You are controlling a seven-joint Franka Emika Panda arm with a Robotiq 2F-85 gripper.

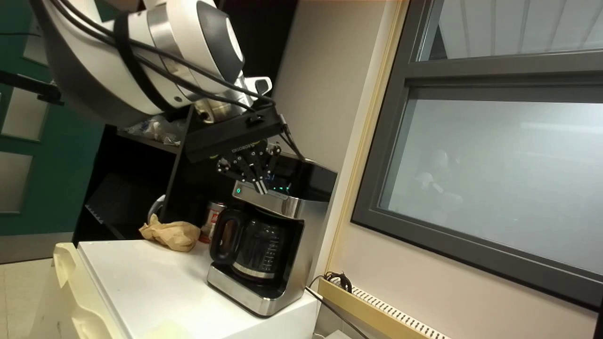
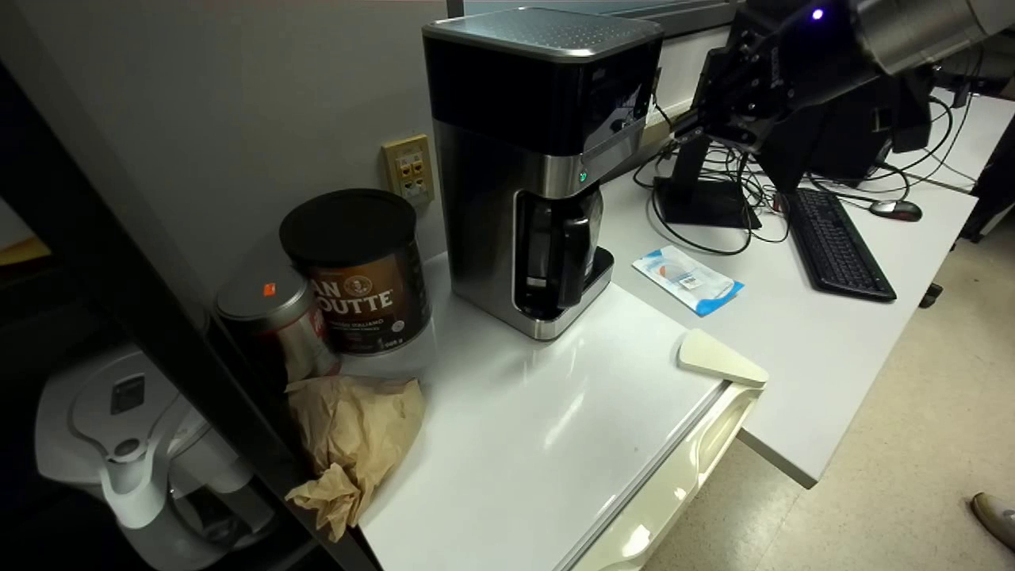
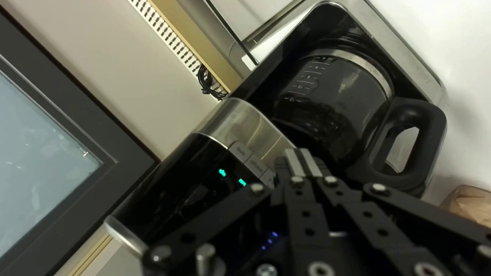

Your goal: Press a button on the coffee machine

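Observation:
The coffee machine, black and silver, stands upright on the white cabinet top in both exterior views (image 1: 316, 240) (image 2: 485, 222) and fills the middle of the wrist view (image 3: 245, 119). Its glass carafe (image 3: 326, 96) sits inside. A row of grey buttons (image 3: 256, 165) runs below the dark panel with lit green marks; a green power light (image 2: 583, 176) glows on the front. My gripper (image 3: 303, 163) is shut and empty. In the exterior views (image 1: 260, 187) (image 2: 686, 128) its tips are in front of the panel, with a visible gap. The gripper hides part of the button row.
A brown paper bag (image 1: 172, 235) and a coffee canister (image 2: 365, 277) stand beside the machine, with a smaller can (image 2: 273, 313). A wall and window frame (image 1: 377, 188) are behind. A keyboard (image 2: 840, 242), cables and a packet (image 2: 688, 277) lie on the adjoining desk.

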